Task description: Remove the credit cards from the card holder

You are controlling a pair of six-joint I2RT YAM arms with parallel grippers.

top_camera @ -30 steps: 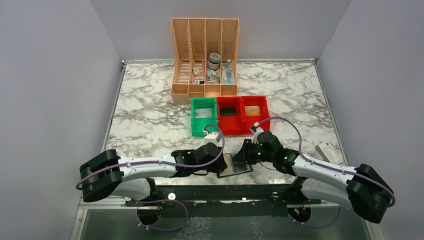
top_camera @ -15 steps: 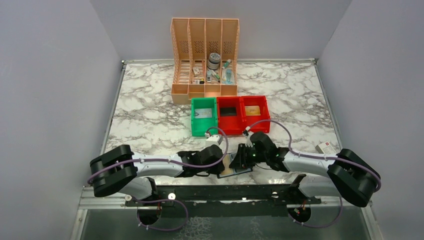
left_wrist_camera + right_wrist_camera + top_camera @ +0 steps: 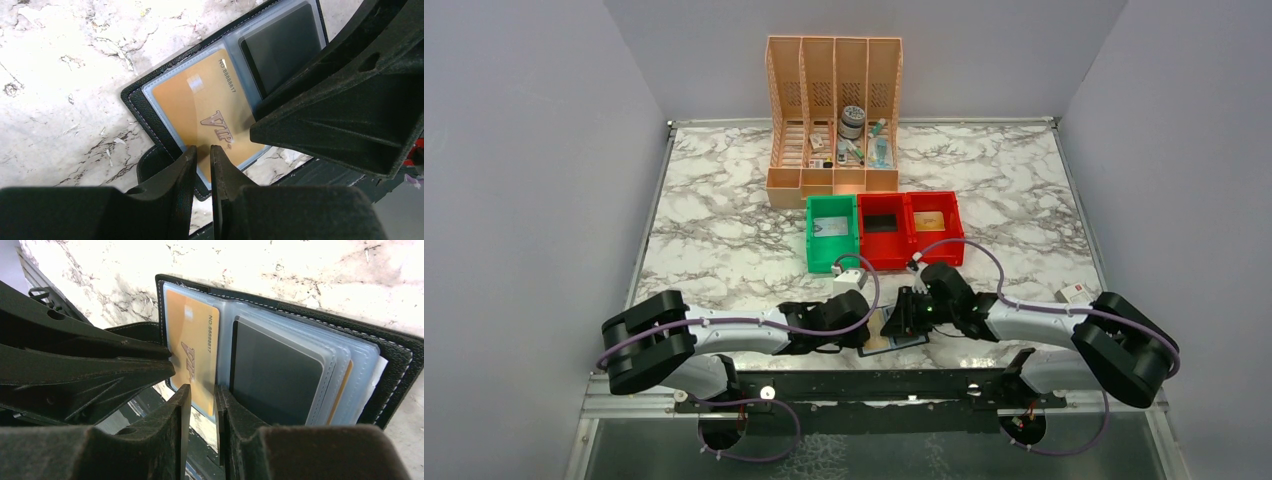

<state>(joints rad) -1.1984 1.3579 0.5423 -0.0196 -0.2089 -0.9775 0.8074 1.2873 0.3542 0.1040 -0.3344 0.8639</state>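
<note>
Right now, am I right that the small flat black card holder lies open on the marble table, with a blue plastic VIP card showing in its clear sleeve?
Not quite. The plastic VIP card in the clear sleeve is tan, not blue, as the left wrist view shows plainly. The small flat black card holder does lie open on the marble table.

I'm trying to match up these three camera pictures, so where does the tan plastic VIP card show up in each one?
Top external: the tan plastic VIP card is a small sliver, low centre.
Left wrist: the card fills the middle, slanted.
Right wrist: the card stands left of centre.
Shared landmark: the open black leather wallet holding it, in all three.
</note>
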